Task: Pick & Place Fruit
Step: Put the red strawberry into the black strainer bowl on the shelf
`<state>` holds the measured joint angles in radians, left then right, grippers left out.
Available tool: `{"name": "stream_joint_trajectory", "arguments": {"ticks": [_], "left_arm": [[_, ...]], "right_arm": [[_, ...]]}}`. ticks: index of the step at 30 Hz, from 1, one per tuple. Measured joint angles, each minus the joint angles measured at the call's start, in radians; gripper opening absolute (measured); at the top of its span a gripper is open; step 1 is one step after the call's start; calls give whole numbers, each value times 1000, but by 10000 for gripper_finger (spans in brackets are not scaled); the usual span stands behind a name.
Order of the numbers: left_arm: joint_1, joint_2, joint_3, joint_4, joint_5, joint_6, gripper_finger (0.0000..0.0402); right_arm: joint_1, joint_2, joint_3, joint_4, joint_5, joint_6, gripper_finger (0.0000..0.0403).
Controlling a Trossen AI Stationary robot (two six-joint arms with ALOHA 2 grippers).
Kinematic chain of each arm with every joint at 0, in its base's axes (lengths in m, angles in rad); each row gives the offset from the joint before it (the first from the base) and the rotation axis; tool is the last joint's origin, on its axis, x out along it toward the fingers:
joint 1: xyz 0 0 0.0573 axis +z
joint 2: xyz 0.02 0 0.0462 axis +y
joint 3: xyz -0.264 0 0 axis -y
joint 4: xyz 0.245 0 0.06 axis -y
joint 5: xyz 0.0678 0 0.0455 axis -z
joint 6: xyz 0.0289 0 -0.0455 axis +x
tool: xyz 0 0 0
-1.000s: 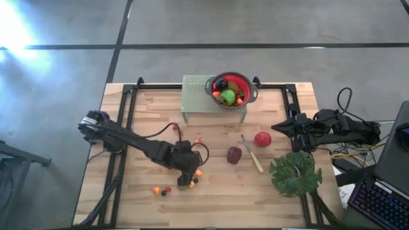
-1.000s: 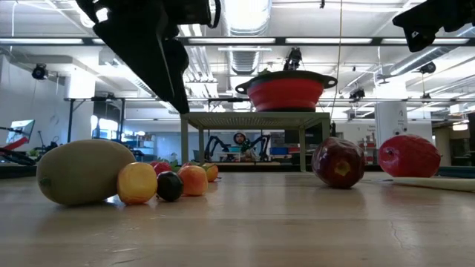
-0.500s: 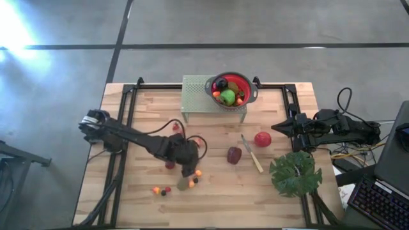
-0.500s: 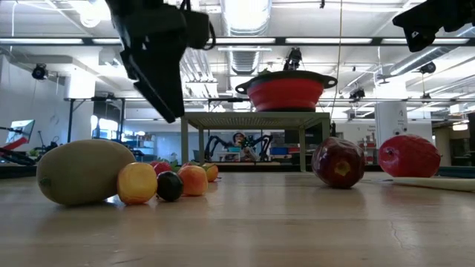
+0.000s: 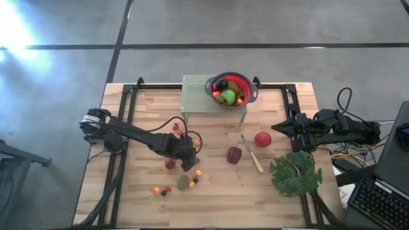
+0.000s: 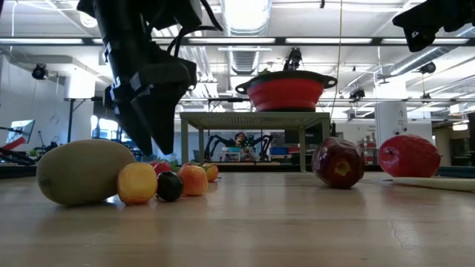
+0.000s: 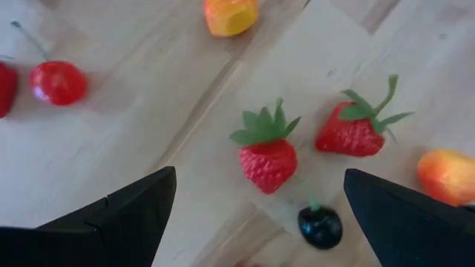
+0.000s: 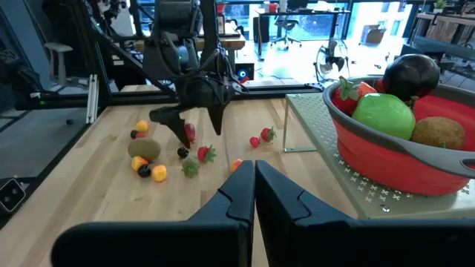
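My left gripper (image 7: 252, 204) hangs, jaws wide, above a strawberry (image 7: 267, 152) on the tabletop (image 5: 281, 198); right gripper (image 8: 254, 194) waits, jaws closed.

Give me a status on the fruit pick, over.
Left gripper open, above a strawberry, nothing held. Right gripper shut, parked at the table's right edge. Second strawberry and dark berry crowd the target.

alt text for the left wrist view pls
The left tool, open, hangs above a wooden table with a red strawberry centred between its dark fingers. A second strawberry, a black berry, a cherry and orange pieces lie around it.
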<state>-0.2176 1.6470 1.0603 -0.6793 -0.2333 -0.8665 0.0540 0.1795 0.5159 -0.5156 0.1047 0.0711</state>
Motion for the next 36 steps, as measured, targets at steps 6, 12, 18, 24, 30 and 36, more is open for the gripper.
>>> {"name": "stream_joint_trajectory", "arguments": {"ticks": [6,12,18,24,30,36], "left_arm": [[0,0,-66,134,-1,8,394],[0,0,-127,214,-4,22,394],[0,0,-196,333,-20,40,394],[0,-2,-227,343,-53,56,390],[0,-2,-231,350,-67,62,353],[0,-1,-232,370,-72,57,321]], "right_arm": [[0,0,0,0,0,0,8],[0,0,0,0,0,0,8],[0,0,0,0,0,0,8],[0,0,0,0,0,0,8],[0,0,0,0,0,0,8],[0,0,0,0,0,0,8]]}}
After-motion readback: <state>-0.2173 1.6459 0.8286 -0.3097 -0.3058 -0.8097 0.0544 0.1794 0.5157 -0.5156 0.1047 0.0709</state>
